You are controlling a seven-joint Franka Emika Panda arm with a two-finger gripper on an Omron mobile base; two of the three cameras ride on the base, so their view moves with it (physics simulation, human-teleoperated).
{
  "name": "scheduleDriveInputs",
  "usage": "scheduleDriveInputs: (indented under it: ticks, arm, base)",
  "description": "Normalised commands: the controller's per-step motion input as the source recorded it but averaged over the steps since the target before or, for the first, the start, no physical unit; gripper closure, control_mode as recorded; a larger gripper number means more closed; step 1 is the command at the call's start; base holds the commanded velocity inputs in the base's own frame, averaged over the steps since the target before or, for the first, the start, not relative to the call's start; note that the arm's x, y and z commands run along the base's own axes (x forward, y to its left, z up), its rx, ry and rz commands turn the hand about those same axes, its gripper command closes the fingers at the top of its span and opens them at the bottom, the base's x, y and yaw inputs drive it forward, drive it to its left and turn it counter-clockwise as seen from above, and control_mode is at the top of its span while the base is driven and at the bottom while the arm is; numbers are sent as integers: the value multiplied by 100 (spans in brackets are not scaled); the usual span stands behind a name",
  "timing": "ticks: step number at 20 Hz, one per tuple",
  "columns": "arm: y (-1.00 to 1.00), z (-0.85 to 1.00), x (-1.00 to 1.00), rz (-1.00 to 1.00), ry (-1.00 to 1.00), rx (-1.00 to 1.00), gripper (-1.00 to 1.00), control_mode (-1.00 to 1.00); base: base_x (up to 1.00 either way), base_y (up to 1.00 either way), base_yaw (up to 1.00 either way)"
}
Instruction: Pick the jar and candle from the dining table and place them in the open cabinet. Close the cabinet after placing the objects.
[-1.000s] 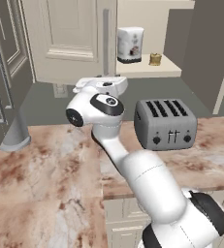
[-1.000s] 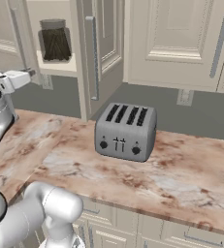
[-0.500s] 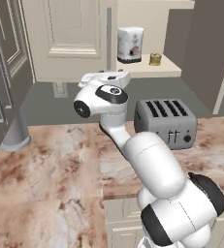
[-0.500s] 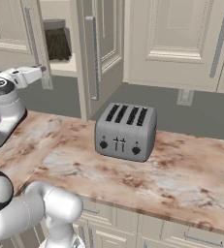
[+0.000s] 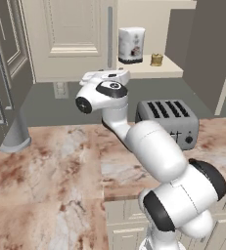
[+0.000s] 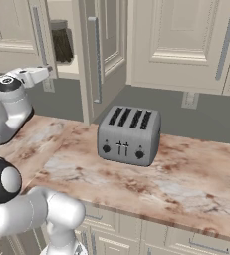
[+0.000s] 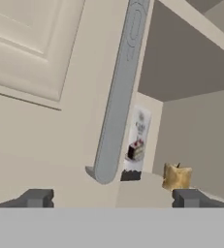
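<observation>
Gripper (image 7: 111, 198) jaws spread wide, nothing between them. Candle (image 7: 176, 176) just ahead of one fingertip (image 7: 190, 197), on the cabinet (image 5: 148, 72) shelf; white package farther back, half-hidden behind the door edge.

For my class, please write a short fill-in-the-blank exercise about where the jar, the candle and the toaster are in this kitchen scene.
1. The candle stands on the cabinet shelf, as does the ____.
2. The grey toaster sits on the marbled ____.
3. The cabinet's right door is ____.
4. The hand has its fingers spread and holds ____.

Missing words: jar; countertop; open; nothing
</observation>
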Motion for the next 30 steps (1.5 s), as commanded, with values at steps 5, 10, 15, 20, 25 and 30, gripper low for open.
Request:
scheduleDriveInputs:
  ticks: [5,10,15,20,25,30]
  arm:
    - [0,-9,18,0,8,0,-100,-100]
    - [-4,-23,16,0,12,0,-100,-100]
    - [-9,-82,-16,0,10,-2,-100,-100]
    - [-6,-95,-29,0,12,-1,-100,-100]
    - [3,-23,-35,0,4,0,-100,-100]
    - [20,23,-62,0,0,0,-100,-100]
  base:
    - [0,0,0]
    - [0,0,0]
    - [0,0,0]
    - [0,0,0]
    - [0,0,0]
    - [0,0,0]
